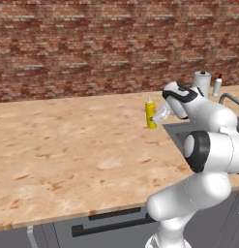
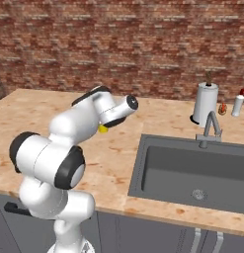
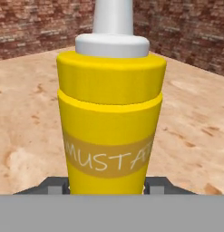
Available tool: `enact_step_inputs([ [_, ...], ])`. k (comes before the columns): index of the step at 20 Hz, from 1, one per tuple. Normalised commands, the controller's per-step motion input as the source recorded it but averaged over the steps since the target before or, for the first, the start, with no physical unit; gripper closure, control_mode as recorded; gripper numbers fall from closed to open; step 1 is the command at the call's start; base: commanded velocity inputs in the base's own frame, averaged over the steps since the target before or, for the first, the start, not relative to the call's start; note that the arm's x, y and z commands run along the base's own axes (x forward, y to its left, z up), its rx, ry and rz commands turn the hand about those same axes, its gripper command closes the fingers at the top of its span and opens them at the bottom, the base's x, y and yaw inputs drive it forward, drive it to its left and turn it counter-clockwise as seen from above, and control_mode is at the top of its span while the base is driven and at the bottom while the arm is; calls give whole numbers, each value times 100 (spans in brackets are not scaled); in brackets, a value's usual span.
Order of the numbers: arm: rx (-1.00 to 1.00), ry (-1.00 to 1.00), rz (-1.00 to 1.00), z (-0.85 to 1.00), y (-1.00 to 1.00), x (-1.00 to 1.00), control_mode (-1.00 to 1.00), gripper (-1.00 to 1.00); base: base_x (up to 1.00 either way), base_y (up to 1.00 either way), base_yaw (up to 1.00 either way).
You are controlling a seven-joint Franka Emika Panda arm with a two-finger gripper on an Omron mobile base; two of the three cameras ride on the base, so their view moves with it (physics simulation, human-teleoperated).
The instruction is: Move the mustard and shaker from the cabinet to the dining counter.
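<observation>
The mustard (image 1: 150, 115) is a small yellow squeeze bottle with a pale nozzle, upright at the surface of the light-wood dining counter (image 1: 67, 145), near its right part. My gripper (image 1: 158, 115) reaches it from the right and is shut on its lower body. In the hand view the mustard (image 3: 111, 113) is very close, with my gripper (image 3: 108, 186) and its dark fingertips (image 3: 56, 186) pressed against both sides of the base. From the right, a sliver of the mustard (image 2: 102, 129) peeks out under my wrist. The shaker and the cabinet are out of view.
A grey sink (image 2: 192, 173) with a faucet (image 2: 211, 128) is set into the counter just right of the arm. Behind it stand a tall steel cylinder (image 2: 206, 103) and a white bottle with a red tip (image 2: 237, 105). A brick wall (image 1: 92, 43) runs along the counter's far edge.
</observation>
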Motion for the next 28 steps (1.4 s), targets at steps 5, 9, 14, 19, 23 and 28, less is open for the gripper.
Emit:
enact_step_inputs([
  [5,10,0,2,-47,0,0,-100,100,0,0,0],
  [9,4,-2,0,-28,0,0,-100,100,0,0,0],
  [14,0,0,0,-17,0,0,-100,100,0,0,0],
  [19,0,1,0,-26,0,0,-100,100,0,0,0],
  [23,0,1,0,-27,0,0,-100,100,0,0,0],
  [28,0,0,0,-28,0,0,-100,100,0,0,0],
])
